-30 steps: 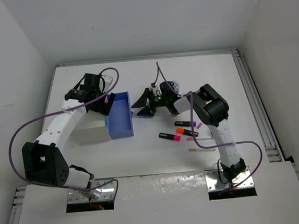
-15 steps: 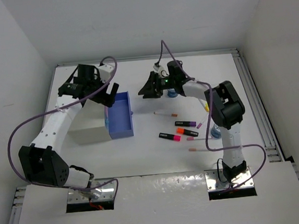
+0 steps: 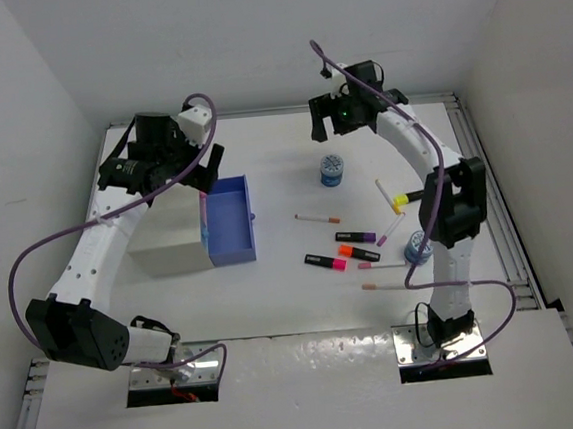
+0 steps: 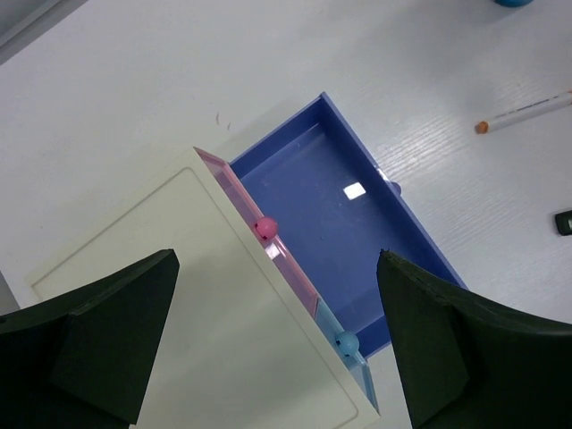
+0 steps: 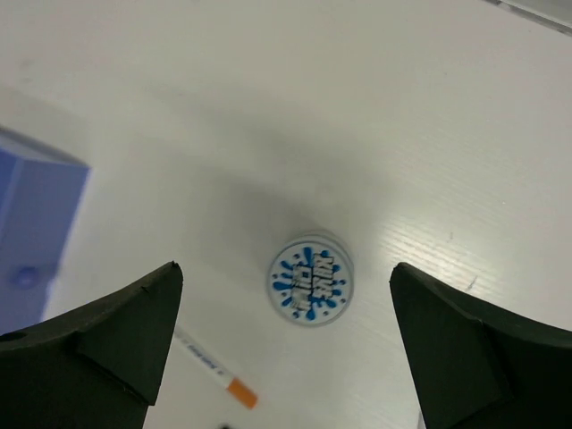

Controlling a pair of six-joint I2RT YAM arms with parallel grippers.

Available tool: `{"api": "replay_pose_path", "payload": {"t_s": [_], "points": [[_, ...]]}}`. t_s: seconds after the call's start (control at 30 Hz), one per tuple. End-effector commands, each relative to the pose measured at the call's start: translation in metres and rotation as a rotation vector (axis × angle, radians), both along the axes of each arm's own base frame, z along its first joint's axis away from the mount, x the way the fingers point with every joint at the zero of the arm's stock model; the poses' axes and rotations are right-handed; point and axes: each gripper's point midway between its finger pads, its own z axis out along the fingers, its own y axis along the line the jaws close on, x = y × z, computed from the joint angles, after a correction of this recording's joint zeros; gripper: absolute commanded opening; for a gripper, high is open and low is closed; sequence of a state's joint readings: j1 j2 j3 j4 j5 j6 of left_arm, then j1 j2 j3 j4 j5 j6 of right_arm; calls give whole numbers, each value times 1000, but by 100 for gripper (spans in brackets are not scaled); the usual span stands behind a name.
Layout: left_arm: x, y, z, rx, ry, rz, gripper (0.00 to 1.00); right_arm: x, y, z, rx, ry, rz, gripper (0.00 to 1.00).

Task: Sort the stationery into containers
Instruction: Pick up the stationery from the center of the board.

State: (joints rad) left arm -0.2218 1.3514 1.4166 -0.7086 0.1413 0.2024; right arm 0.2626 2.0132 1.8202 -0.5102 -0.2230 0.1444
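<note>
**penpal_22:** Top view first. The left pincer [image 3: 205, 171] hangs wide open and empty over the white cabinet [image 3: 166, 240], and the blue drawer [image 3: 229, 224] is pulled out. The right pincer [image 3: 350, 119] is also spread wide with nothing in it, high above the round blue piece [image 3: 333, 170] on the far part of the table [image 3: 261, 146]. The highlighters [image 3: 357, 236] and the white pen [image 3: 317, 217] lie loose to the right of the drawer.

**gripgeek:** Left wrist view: the blue drawer looks bare inside. The pink drawer [image 4: 290, 259] beside it is shut, and the pincer's fingers [image 4: 116, 331] are apart with nothing between them.

Right wrist view: the round blue piece sits flat with its label up, centred below the open fingers [image 5: 107, 331]. I'd guess it's light, hard plastic with a slick rim, so straddle it and squeeze across the widest part. The white pen near it looks thin and likely to roll, so pinch that one mid-barrel.
</note>
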Motion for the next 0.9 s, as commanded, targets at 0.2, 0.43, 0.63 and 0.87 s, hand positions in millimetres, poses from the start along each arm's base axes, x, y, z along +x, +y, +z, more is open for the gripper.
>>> {"api": "replay_pose_path", "payload": {"t_s": [0.2,0.43,0.63,0.87], "points": [[0,10,-8,46,2,46,100,5,-23,-76,-298,113,30,96],[-1,9,-19,44,29,49,100,-10,-21,-98,-316,174,106,93],[1,10,-23,44,41,54,100,-12,-23,-116,-338,199,144,87],[2,13,-26,44,40,78,100,-13,-14,-127,-323,199,225,69]]}}
